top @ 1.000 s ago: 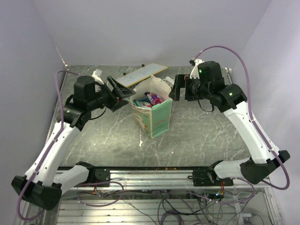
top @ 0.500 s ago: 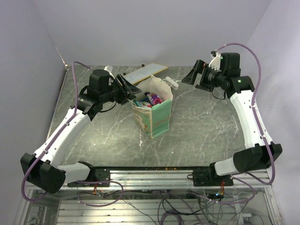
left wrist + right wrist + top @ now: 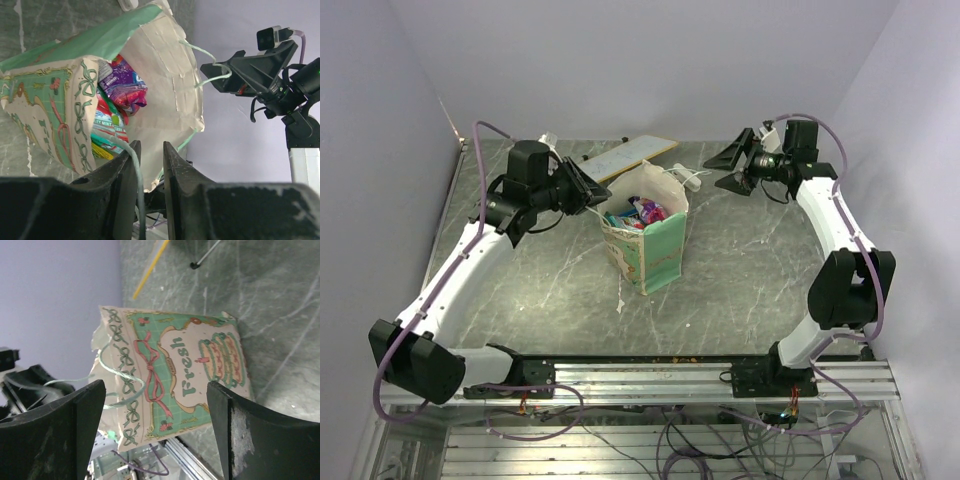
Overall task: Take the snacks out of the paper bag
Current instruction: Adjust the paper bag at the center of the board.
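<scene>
The left arm and right arm were white-shelled links with black joints, on black bases bolted to the rail. A mauve cable ran up each from the rail. The left gripper and right gripper were black, blocky and tapered, their fingers scuffed grey. Farthest from the rail, a small grey camera sat on the right wrist.

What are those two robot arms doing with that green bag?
They are getting ready to take snacks out of it. The paper bag stands upright on the table with colourful snacks inside. The left gripper is at the bag's rim, its fingers close together beside a cord handle. I can't tell if it is gripping anything. The right gripper is open and empty, off to the bag's other side.
</scene>
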### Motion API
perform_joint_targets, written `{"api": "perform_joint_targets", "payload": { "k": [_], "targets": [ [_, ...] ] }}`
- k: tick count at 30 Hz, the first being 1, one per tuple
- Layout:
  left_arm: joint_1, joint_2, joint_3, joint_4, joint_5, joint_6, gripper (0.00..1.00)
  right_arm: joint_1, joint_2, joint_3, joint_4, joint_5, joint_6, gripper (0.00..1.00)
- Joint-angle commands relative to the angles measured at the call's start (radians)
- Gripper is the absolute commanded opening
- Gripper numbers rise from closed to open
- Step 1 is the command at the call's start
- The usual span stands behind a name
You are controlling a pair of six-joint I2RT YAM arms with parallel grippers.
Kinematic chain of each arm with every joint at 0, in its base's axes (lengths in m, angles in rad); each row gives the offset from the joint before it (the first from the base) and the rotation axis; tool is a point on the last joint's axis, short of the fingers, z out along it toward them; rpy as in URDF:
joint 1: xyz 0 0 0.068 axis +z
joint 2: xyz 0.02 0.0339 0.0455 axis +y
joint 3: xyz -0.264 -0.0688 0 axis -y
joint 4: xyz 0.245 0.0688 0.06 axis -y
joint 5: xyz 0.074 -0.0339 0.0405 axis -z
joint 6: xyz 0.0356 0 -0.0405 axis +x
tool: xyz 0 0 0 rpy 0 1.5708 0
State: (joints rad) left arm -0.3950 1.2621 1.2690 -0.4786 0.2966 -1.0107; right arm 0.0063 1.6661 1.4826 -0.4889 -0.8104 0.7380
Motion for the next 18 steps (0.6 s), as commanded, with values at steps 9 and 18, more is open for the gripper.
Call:
{"api": "perform_joint_targets", "payload": {
  "k": [9, 18],
  "targets": [
    [0.035, 0.057, 0.061, -0.005, 0.082, 0.045, 0.24, 0.077, -0.049, -0.242, 0.555, -0.232, 0.474, 0.63],
    [0.035, 0.055, 0.053, -0.008, 0.106, 0.045, 0.07, 0.107, -0.081, -0.306, 0.781, -0.15, 0.653, 0.57]
  ]
}}
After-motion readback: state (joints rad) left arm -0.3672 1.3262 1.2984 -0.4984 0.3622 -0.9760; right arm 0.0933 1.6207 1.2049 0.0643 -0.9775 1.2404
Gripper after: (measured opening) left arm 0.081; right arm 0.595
